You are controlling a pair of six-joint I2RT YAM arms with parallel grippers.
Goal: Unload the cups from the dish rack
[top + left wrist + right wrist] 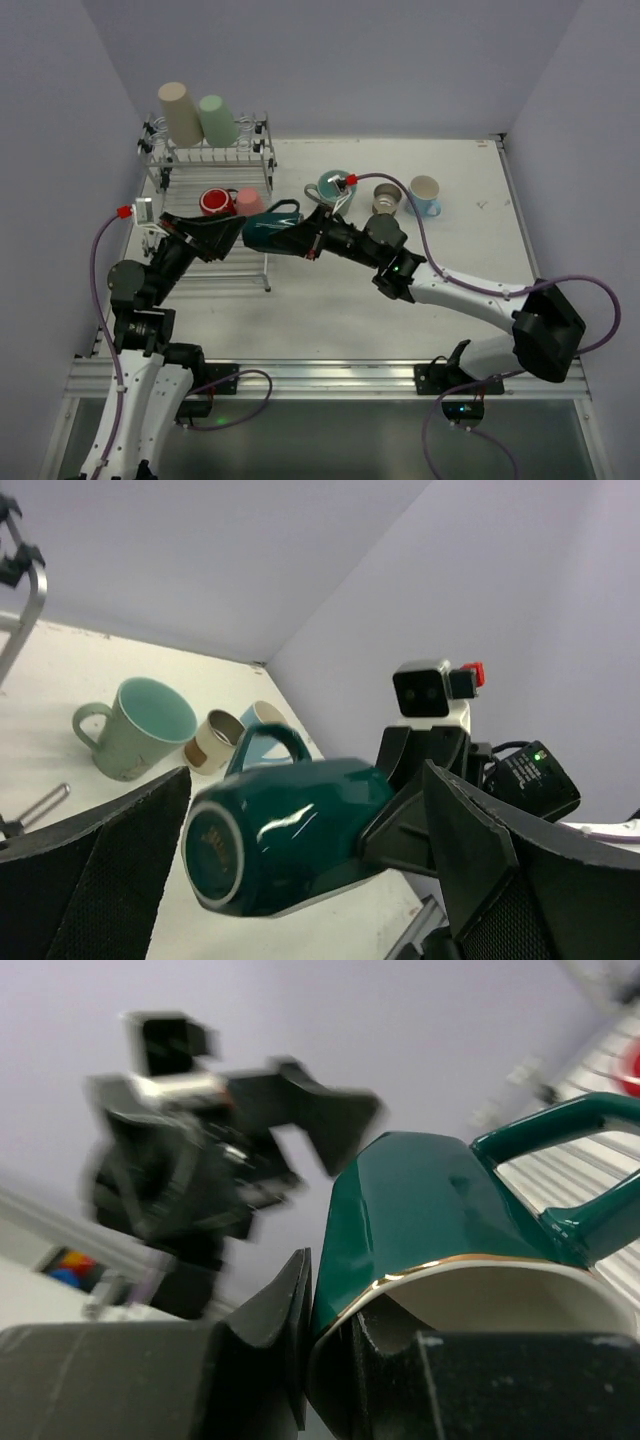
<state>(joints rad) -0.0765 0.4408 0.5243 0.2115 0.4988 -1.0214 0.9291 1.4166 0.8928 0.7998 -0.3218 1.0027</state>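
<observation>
My right gripper [300, 240] is shut on the rim of a dark green mug [268, 228], one finger inside and one outside [320, 1310]. It holds the mug [430, 1210] on its side in the air, handle up, by the front right of the dish rack [210, 160]. My left gripper [228, 236] is open. Its fingers [100, 880] stand wide on either side of the mug's base [290, 825] without touching it. A beige cup [180, 112] and a mint green cup [215, 118] sit upside down on the rack's back tier. A red cup [213, 203] and a pink cup [248, 200] sit lower in the rack.
On the table right of the rack stand a teal mug [335, 186], a small grey-brown cup [387, 197] and a light blue mug [425, 195]. They also show in the left wrist view: teal mug [135, 725], grey-brown cup [210, 742]. Walls close in on three sides.
</observation>
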